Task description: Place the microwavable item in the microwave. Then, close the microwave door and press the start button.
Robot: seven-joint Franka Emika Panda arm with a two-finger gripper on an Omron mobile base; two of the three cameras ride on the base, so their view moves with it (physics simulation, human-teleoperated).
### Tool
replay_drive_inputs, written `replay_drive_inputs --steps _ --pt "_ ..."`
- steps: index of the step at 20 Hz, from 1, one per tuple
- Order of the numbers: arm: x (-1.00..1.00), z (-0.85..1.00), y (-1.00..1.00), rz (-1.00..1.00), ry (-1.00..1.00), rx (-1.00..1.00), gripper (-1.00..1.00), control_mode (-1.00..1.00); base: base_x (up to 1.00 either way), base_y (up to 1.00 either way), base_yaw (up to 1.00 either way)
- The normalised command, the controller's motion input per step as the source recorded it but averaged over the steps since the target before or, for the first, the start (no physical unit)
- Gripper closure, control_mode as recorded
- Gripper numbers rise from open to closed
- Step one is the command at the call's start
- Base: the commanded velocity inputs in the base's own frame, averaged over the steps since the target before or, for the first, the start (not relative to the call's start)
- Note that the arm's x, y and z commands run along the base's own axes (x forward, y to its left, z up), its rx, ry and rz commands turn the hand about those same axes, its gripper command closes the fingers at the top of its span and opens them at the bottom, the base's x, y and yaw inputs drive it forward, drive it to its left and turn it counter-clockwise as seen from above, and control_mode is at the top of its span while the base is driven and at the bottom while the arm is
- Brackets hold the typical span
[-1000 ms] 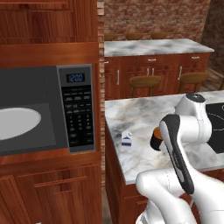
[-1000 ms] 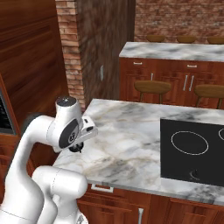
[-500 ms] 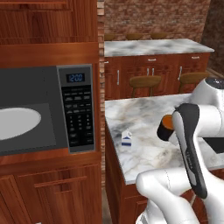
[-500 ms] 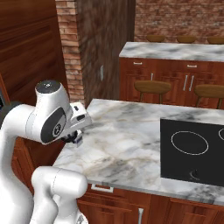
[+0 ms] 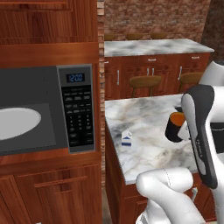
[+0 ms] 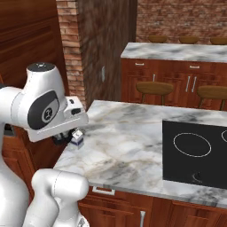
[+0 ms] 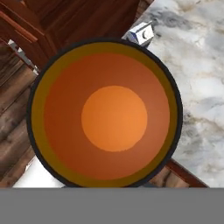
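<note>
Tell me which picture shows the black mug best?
The hand view: the mug faces the camera, its orange inside plain. The left base view shows its side partly behind the arm. In the right base view I can't make it out.

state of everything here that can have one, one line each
small black mug with orange inside: upright, empty, lifted off the marble counter in the jaws
grey built-in microwave: open, white turntable bare, display lit
small white-and-blue carton: upright on the counter
gripper: shut on the mug
</note>
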Motion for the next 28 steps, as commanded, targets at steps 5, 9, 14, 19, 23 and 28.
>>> replay_drive_inputs --steps 5,9,14,19,23,28 --pt "-0.31 -0.47 0.01 -0.02 0.19 0.0 1.0 -1.0 0.0 0.0 0.0" --pt "-0.46 -0.27 0.0 0.0 0.0 0.01 1.0 -1.0 0.0 0.0 0.0" --pt "-0.2 -0.01 0.0 0.0 -0.01 0.0 1.0 1.0 -0.8 0.15 0.0" --pt "0.0 0.0 0.0 0.0 0.0 0.0 1.0 1.0 -0.94 0.84 0.0" --pt "0.0 0.0 0.0 0.0 0.0 0.0 1.0 1.0 -0.25 1.0 0.0" --pt "0.0 0.0 0.0 0.0 0.0 0.0 1.0 1.0 0.04 1.0 0.0"
